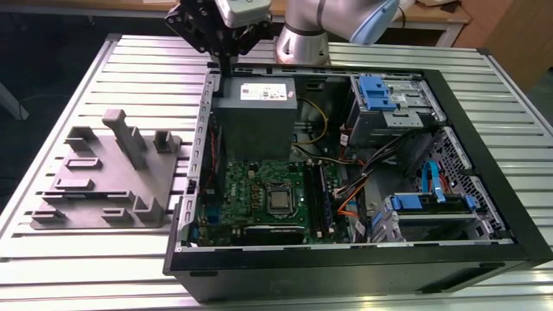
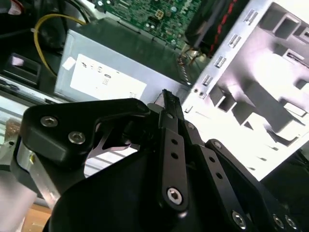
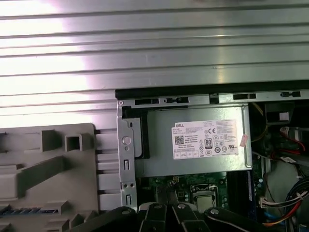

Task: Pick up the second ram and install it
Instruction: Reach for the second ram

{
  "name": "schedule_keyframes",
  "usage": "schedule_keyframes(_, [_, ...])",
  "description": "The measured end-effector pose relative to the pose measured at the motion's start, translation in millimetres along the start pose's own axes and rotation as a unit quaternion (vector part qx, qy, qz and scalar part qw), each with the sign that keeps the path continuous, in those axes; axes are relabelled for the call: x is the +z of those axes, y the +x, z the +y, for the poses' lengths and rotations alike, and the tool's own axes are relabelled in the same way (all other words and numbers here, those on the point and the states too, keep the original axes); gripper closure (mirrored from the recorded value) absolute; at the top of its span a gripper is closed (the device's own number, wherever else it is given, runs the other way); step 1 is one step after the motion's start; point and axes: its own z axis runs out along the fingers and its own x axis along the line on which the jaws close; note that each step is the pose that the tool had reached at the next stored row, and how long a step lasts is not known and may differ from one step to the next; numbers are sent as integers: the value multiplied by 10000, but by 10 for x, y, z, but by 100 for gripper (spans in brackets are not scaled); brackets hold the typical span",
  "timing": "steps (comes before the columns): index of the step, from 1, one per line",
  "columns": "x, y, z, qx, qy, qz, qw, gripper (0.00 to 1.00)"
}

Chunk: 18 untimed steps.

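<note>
The closed fingertips hang upright as a thin dark strip beneath the gripper [image 1: 226,53]. They are above the far corner of the open computer case [image 1: 346,272], just beside the grey power-supply box [image 1: 256,120]. Nothing is between the fingers, and their lower ends come close to the case rim; I cannot tell whether they touch.

In the second wrist view the fingertips are seen edge-on, a narrow dark sliver. The gripper [image 2: 167,113] is drawn together and holds nothing. The power-supply box [image 2: 111,72] lies beyond it.

In the first wrist view the gripper's black links [image 3: 179,217] are cut off by the picture's edge. The power-supply box [image 3: 193,140] sits beyond them.

Deeper in the case lies the green motherboard [image 1: 259,194], with the long black memory slots [image 1: 318,194] on the side toward the exterior view's right. What they hold is hard to make out. Cables cover part of the board.

Outside the case, at the exterior view's left, a grey fixture [image 1: 103,188] rests on the slatted metal table [image 1: 87,65].
</note>
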Motion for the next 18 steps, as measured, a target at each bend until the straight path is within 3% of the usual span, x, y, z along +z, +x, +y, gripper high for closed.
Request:
schedule_keyframes(7, [-3, 172, -13, 0, 0, 0, 10000, 93])
schedule_keyframes(18, [-6, 361, -27, 0, 0, 0, 10000, 93])
